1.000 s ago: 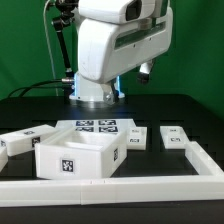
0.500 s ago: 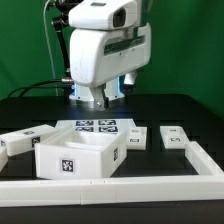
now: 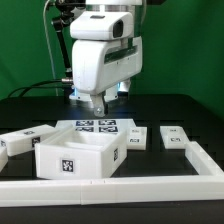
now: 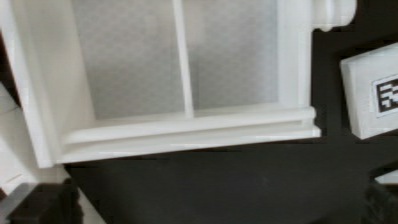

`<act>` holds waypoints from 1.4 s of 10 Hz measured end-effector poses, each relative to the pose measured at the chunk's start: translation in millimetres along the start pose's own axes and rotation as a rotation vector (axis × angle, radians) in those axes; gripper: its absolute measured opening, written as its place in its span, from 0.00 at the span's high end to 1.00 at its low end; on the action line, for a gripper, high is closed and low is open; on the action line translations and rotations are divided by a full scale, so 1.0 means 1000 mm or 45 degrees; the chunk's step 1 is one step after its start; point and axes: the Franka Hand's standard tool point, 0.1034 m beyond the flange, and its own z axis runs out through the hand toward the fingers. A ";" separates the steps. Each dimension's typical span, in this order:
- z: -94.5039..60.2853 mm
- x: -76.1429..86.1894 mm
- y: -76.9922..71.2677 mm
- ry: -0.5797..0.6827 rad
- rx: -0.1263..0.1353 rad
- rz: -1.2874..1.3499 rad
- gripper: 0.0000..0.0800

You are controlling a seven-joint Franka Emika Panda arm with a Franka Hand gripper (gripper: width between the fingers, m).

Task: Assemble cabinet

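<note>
The cabinet body [image 3: 80, 153] is an open white box with black-and-white tags on its front and side. It stands on the black table in front of the marker board [image 3: 97, 127]. In the wrist view the cabinet body [image 4: 178, 70] is seen from above, with a partition down its hollow. My gripper [image 3: 100, 103] hangs from the big white arm, above the table by the box's right side and in front of the marker board. It holds nothing. In the wrist view the gripper [image 4: 214, 216] shows only dark finger edges at the corners, set wide apart over bare table.
A white tagged panel [image 3: 20, 141] lies at the exterior view's left. A small tagged part [image 3: 137, 138] and another tagged panel [image 3: 176, 139] lie at the right; one tagged panel [image 4: 377, 95] shows in the wrist view. A white rail [image 3: 110, 187] borders the front and right.
The arm's hand has turned and come down toward the table, shifting a little to the exterior view's left. The parts on the table have not moved.
</note>
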 end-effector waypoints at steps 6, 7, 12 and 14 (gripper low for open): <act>0.039 -0.012 -0.038 0.060 -0.065 -0.065 0.00; 0.045 -0.015 -0.041 0.058 -0.061 -0.061 0.00; 0.071 -0.022 -0.051 0.047 -0.021 -0.051 0.00; 0.080 -0.025 -0.056 0.037 0.000 -0.053 0.00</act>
